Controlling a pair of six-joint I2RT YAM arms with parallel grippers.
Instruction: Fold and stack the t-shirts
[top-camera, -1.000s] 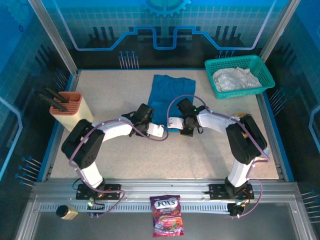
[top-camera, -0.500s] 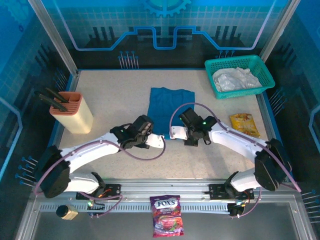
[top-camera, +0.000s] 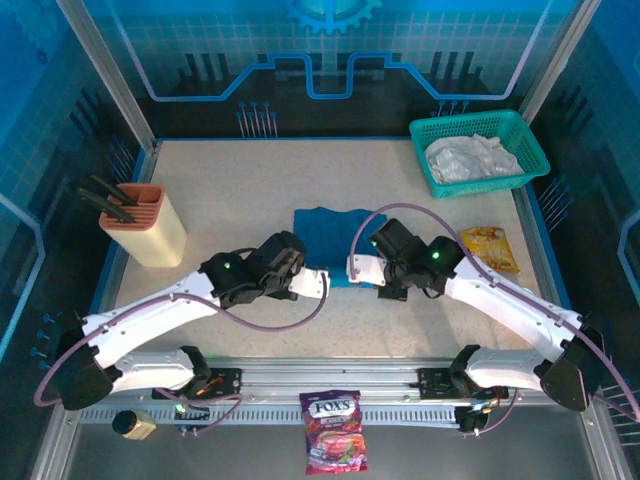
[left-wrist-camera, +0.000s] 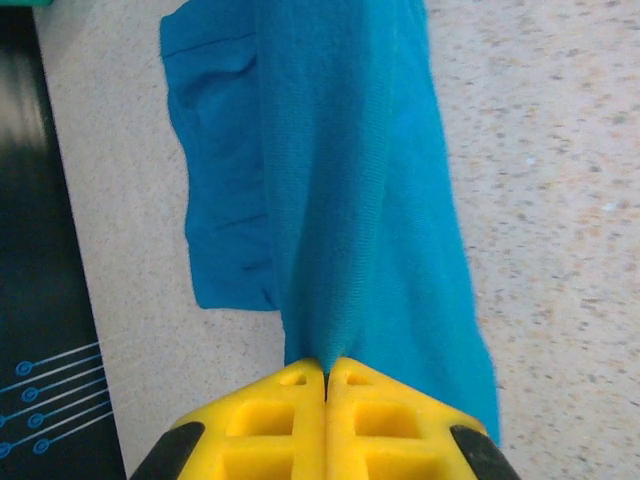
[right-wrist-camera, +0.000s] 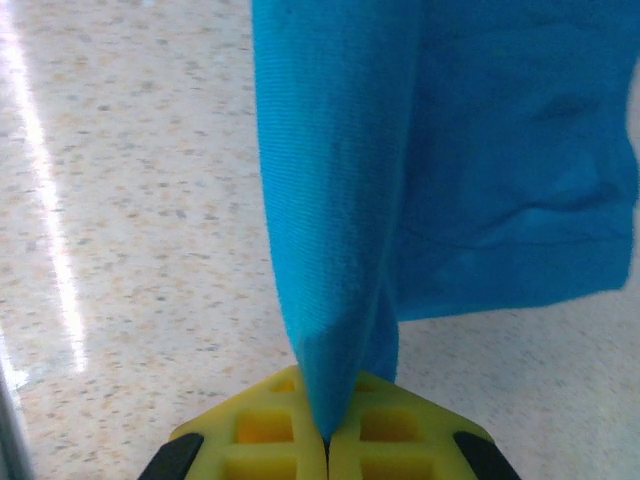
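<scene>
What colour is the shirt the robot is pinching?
The t-shirt is plain teal-blue with no pattern. The left wrist view shows it best.

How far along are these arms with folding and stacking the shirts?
Early on: nothing looks finished or stacked yet. In hand: the left gripper and the right gripper are both shut on the near edge of the blue t-shirt, holding that edge up off the table. Left: completing that fold, then the white t-shirt, which lies crumpled in the green basket.
</scene>
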